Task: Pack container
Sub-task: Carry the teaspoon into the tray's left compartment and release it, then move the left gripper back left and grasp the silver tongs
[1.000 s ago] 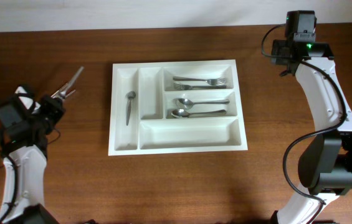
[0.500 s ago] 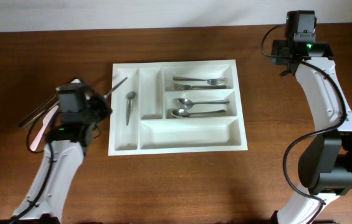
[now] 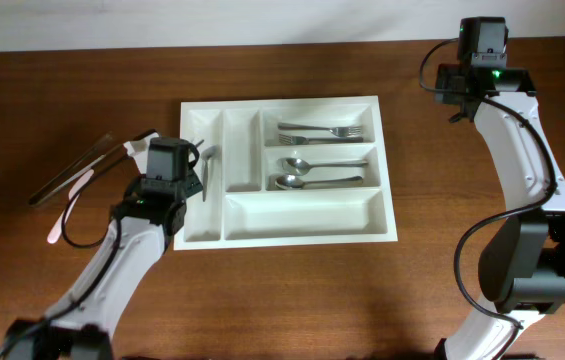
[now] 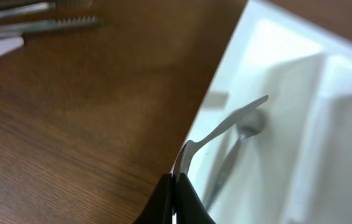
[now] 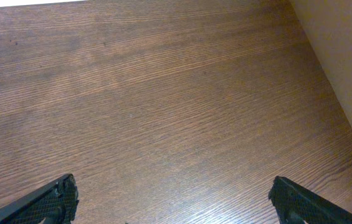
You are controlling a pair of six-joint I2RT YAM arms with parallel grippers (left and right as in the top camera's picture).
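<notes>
A: L gripper?
B: Pinched tight on a thin metal utensil, over the container's left edge (a spoon lies in that slot).
A: Container?
B: Flat on the table; forks in its far compartment.
A: R gripper?
B: Fingers spread wide, nothing held, beyond the container's far-right corner.

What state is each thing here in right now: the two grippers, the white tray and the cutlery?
Left gripper: shut on a thin silver metal utensil, over the tray's leftmost compartment.
Right gripper: open, empty, above bare wood.
Large white rectangular plastic cutlery tray: partly filled; bottom long compartment empty.
Silver forks: lying in the top long compartment.
Loose cutlery: lying on the table beside the tray.
</notes>
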